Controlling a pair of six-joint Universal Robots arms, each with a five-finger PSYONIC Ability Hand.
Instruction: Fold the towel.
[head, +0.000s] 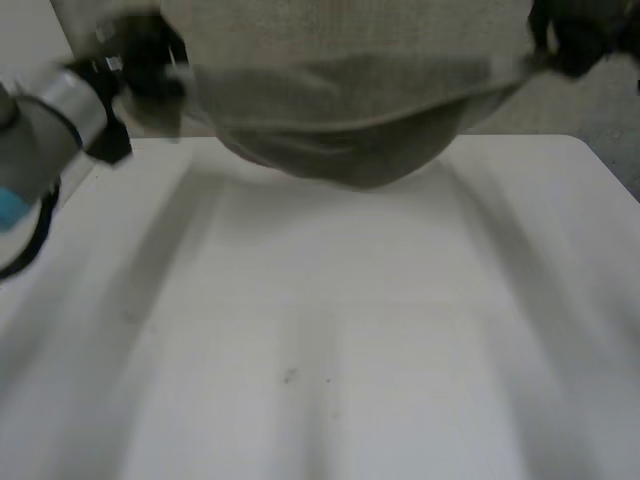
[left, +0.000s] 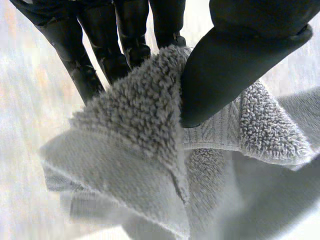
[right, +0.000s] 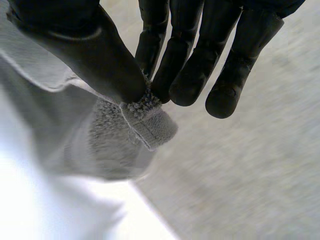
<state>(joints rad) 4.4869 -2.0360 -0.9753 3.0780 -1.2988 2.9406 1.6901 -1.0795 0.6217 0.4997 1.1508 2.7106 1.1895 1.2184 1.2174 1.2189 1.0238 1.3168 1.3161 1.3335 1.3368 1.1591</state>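
A grey towel (head: 350, 90) hangs in the air above the far side of the white table (head: 330, 330), stretched between both hands and sagging in the middle. My left hand (head: 150, 55) holds its left corner: in the left wrist view the thumb (left: 230, 65) pinches the terry corner (left: 145, 105) against the fingers (left: 90, 55). My right hand (head: 575, 40) holds the right corner: in the right wrist view the thumb (right: 95, 55) and fingers (right: 185, 65) pinch the small folded corner (right: 147, 122).
The tabletop lies bare beneath the towel, with its far edge (head: 520, 136) just under the hanging cloth. A grey wall shows beyond the table by the right hand.
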